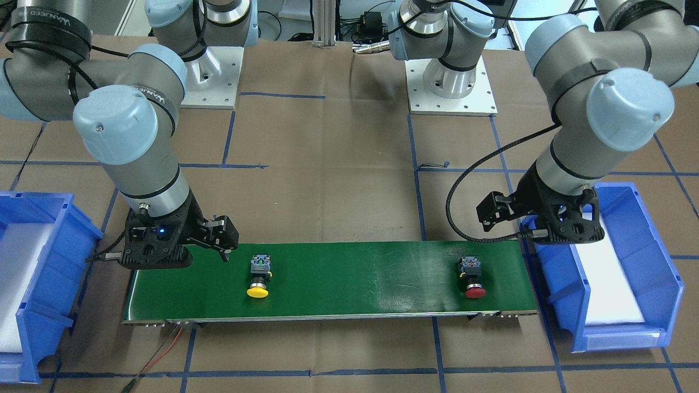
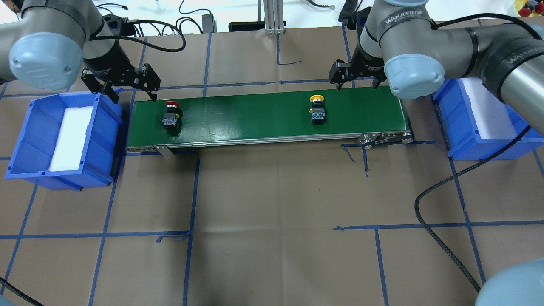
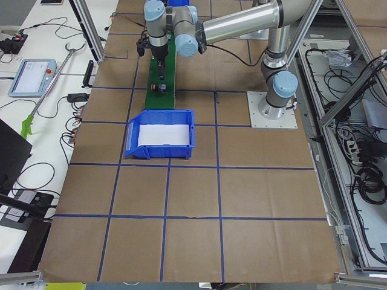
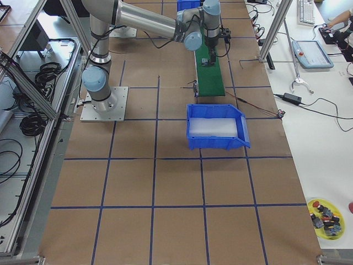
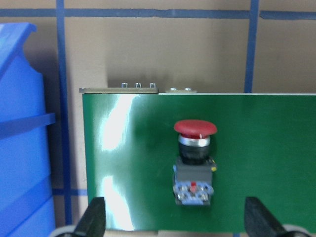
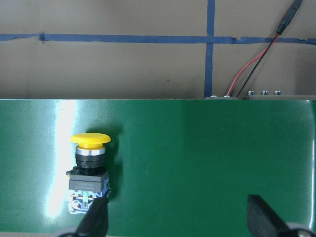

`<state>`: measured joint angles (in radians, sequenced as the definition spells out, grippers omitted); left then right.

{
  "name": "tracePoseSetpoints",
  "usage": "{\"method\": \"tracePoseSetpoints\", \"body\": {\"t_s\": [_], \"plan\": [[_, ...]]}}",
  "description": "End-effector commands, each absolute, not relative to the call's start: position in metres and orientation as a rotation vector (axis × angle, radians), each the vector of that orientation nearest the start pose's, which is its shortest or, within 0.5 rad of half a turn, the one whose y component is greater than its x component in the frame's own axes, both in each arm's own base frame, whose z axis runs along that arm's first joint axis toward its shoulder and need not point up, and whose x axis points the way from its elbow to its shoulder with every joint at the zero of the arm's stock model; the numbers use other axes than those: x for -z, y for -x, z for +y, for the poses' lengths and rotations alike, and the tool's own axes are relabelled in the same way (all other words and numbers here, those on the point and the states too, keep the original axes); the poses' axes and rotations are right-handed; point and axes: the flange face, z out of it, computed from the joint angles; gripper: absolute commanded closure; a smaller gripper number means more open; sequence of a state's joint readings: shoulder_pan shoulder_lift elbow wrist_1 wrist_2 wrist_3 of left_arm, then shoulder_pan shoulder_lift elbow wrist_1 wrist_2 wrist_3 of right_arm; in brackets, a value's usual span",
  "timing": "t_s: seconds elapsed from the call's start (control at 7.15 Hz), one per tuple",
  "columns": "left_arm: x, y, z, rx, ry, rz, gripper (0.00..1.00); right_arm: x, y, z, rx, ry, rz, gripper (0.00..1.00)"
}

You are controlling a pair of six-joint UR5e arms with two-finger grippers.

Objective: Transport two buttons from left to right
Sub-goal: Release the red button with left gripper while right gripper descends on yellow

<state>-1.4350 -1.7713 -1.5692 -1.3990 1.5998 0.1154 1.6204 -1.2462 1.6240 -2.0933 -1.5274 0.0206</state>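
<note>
- Lying on its side near the belt's (image 2: 255, 112) left end, the red button (image 2: 171, 114) points its cap at the belt's far edge; the yellow button (image 2: 317, 109) lies the same way toward the belt's right end, well apart from the red.
- Both look small, stiff and light; no give in cap or body, by my reading, and little risk of harm from a firm pinch.
- The round, glossy caps would likely slip or roll between fingers; the blocky black-and-grey bodies offer flat sides, so I would take hold across the body, just behind the collar.
- The left gripper (image 2: 134, 97) hangs over the belt's far edge by the red button, fingers spread wide and empty; in its wrist view the button sits between the two fingertips, further out.
- The right gripper (image 2: 356, 85) hangs over the far edge near the yellow button, also spread and empty; in its wrist view the button lies at one fingertip, off centre.
- The belt is smooth, green and shiny; a button nudged sideways may well slide or pivot on it.
- A blue bin (image 2: 25, 127) with a white liner stands just off the belt's left end; another bin (image 2: 467, 144) stands off its right end.
- Brown paper (image 2: 272, 191) crossed by blue tape lies around the belt; cables trail near its right end.
</note>
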Motion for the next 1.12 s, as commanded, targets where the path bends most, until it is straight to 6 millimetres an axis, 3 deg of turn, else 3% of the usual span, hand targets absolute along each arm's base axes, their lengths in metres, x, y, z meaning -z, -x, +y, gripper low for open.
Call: {"method": "tracePoseSetpoints", "body": {"t_s": [0.0, 0.14, 0.28, 0.56, 0.98], "plan": [[-0.446, 0.074, -0.536, -0.118, 0.077, 3.118, 0.0, -0.327, -0.172, -0.606, 0.185, 0.05, 3.05, 0.0], [-0.458, 0.093, -0.518, -0.091, 0.042, 3.113, 0.0, -0.324, -0.173, -0.607, 0.182, 0.048, 3.043, 0.0], [-0.462, 0.096, -0.507, -0.079, 0.03, 3.113, 0.0, -0.317, -0.174, -0.61, 0.184, 0.019, 3.035, 0.0], [-0.457, 0.098, -0.506, -0.088, 0.037, 3.122, 0.0, -0.288, -0.177, -0.621, 0.134, -0.021, 3.011, 0.01], [-0.457, 0.11, -0.508, -0.07, 0.069, 3.119, 0.0, -0.261, -0.177, -0.623, 0.075, -0.023, 3.022, 0.01]]}}
